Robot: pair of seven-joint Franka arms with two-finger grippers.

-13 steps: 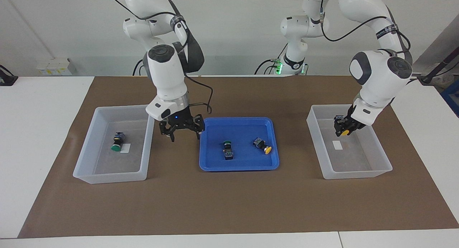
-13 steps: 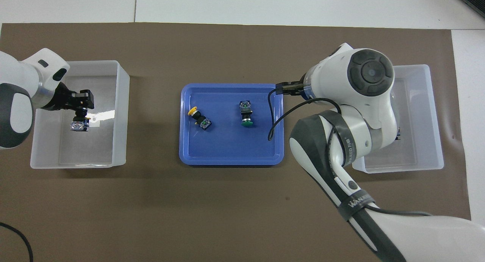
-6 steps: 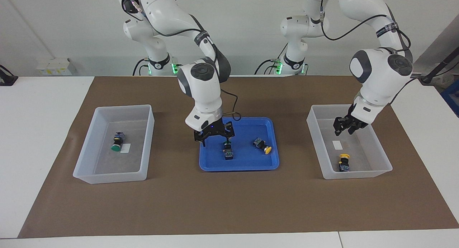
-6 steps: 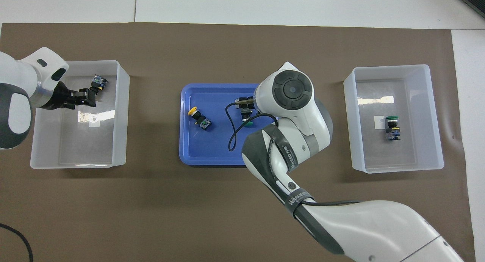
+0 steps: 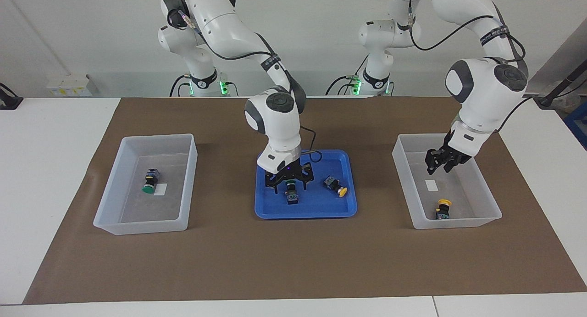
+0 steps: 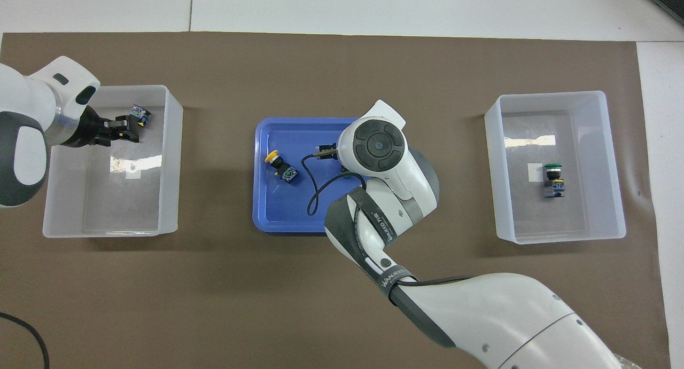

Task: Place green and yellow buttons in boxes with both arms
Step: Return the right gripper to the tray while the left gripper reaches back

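Straddling green button (image 5: 290, 187) in blue tray (image 5: 270, 211), right gripper (image 5: 289, 181) spread wide, nothing gripped; centring advised before closing. Left gripper (image 5: 441, 162) parted, empty, over box (image 5: 490, 217).

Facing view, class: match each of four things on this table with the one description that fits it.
Things
1. blue tray
2. bin at the right arm's end
3. bin at the left arm's end
4. left gripper

Descriptions
A. holds only a green button
B. holds only a yellow button
C. holds a second green button and a second yellow button
D. hangs in the air over a bin

Pairs: 1-C, 2-A, 3-B, 4-D
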